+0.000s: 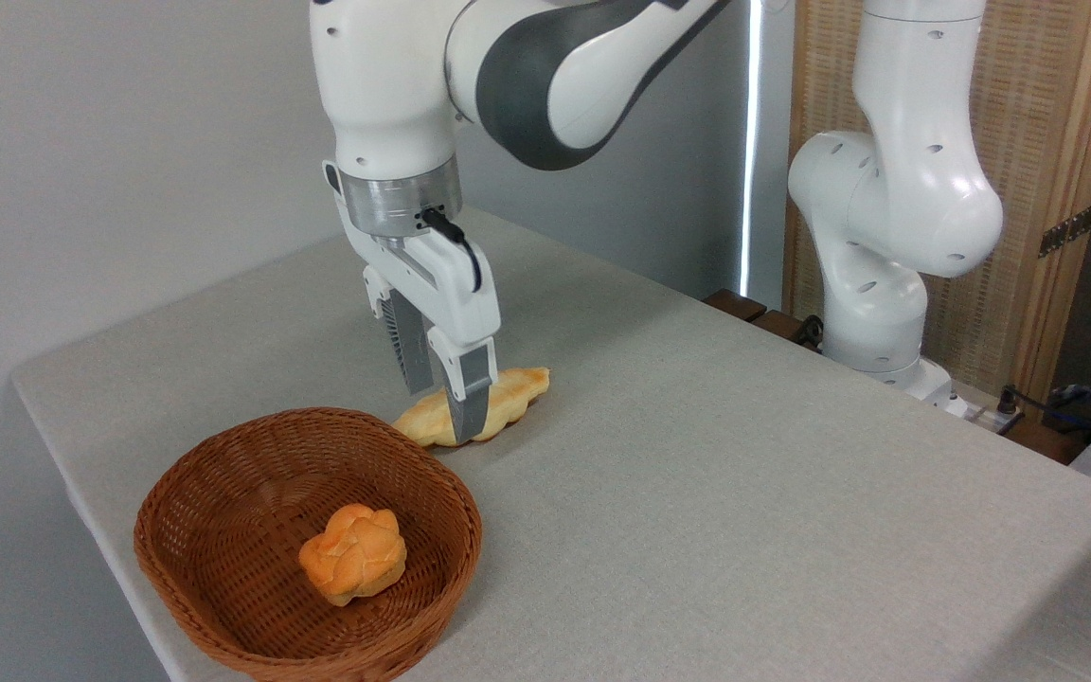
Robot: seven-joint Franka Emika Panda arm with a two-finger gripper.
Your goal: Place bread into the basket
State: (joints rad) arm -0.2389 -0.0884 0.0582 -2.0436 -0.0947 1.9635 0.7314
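The gripper [446, 409] hung straight down over the braided loaf [508, 398], its two fingers fully open and straddling the loaf's middle, one in front and one behind; whether the pads [470, 412] were pressing the crust I could not tell. The loaf lay flat on the table [744, 493], its tapered ends poking out to either side of the fingers. Just below and left of the gripper sat the wicker basket [223, 493], its thick rim close to the loaf's nearer end, with a round knotted bun [353, 554] inside. To the right of the gripper the grey cloth-covered tabletop ran wide and bare; to the left its edge fell away toward a plain wall. The arm's base [872, 313] stood well off to the right before a slatted wooden screen [1057, 142]. The basket's bottom was cut off by the frame.
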